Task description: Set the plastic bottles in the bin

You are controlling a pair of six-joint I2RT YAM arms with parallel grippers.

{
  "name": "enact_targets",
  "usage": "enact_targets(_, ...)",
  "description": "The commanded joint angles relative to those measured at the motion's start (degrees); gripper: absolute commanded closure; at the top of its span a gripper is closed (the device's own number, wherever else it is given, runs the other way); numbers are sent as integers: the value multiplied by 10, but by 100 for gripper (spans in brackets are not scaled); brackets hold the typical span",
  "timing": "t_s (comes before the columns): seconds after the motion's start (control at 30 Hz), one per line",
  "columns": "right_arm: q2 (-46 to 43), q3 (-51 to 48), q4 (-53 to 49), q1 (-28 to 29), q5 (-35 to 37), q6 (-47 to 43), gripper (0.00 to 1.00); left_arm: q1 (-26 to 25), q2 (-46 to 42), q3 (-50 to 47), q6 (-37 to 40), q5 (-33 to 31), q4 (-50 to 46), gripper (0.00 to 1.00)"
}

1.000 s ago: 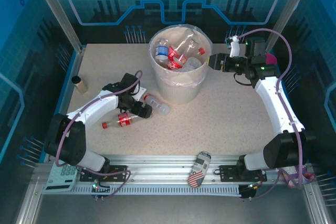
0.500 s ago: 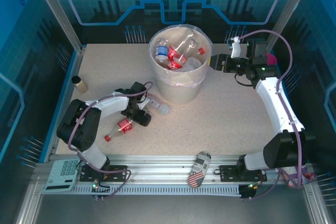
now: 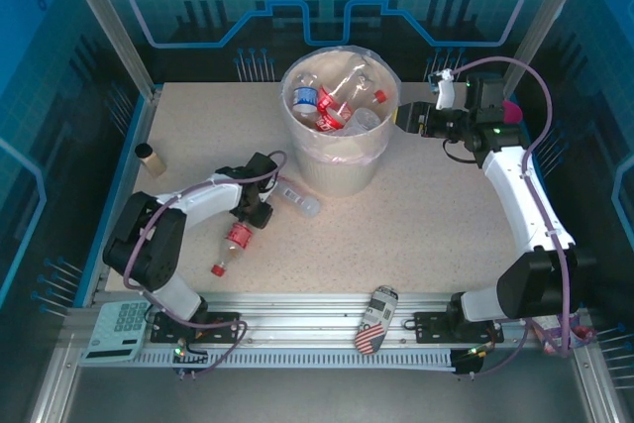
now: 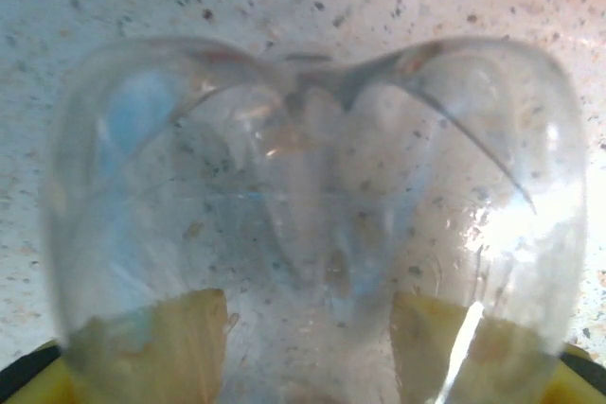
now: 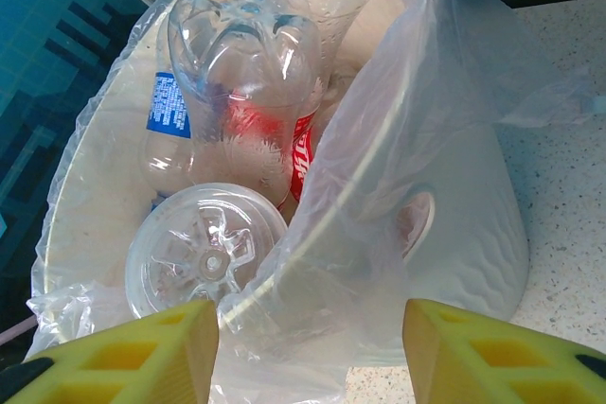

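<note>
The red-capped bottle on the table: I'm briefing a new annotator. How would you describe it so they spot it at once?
Find the bin at the far middle of the table. Two bottles lie to its near left. The red-cap bottle is the one farther from the bin, with a red label too; the clear bottle beside the bin shows red only at its neck end.
</note>
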Motion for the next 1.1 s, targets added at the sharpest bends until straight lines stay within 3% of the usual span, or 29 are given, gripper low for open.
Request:
enact_targets(0.0, -9, 1, 19, -1, -18, 10, 45, 2, -29, 29, -20, -26, -34, 52)
enact_targets(0.27, 7, 20, 41, 11, -5, 30, 45, 3, -138, 101, -57, -82, -121, 57)
enact_targets(0.43, 29, 30, 50, 17, -6, 36, 46, 2, -228, 178, -48, -71, -111, 59)
enact_targets(0.6, 47, 31, 54, 24, -1, 37, 47, 3, -307, 210, -52, -22, 35, 60)
enact_targets(0.73, 49, 30, 52, 27, 0, 36, 49, 2, -331, 227, -109, 29, 177, 67)
enact_targets(0.93, 37, 22, 67, 23, -7, 46, 51, -3, -284, 261, -196, 125, 346, 72)
enact_targets(1.07, 27, 22, 80, 12, -26, 60, 51, -32, -229, 287, -210, 135, 437, 73)
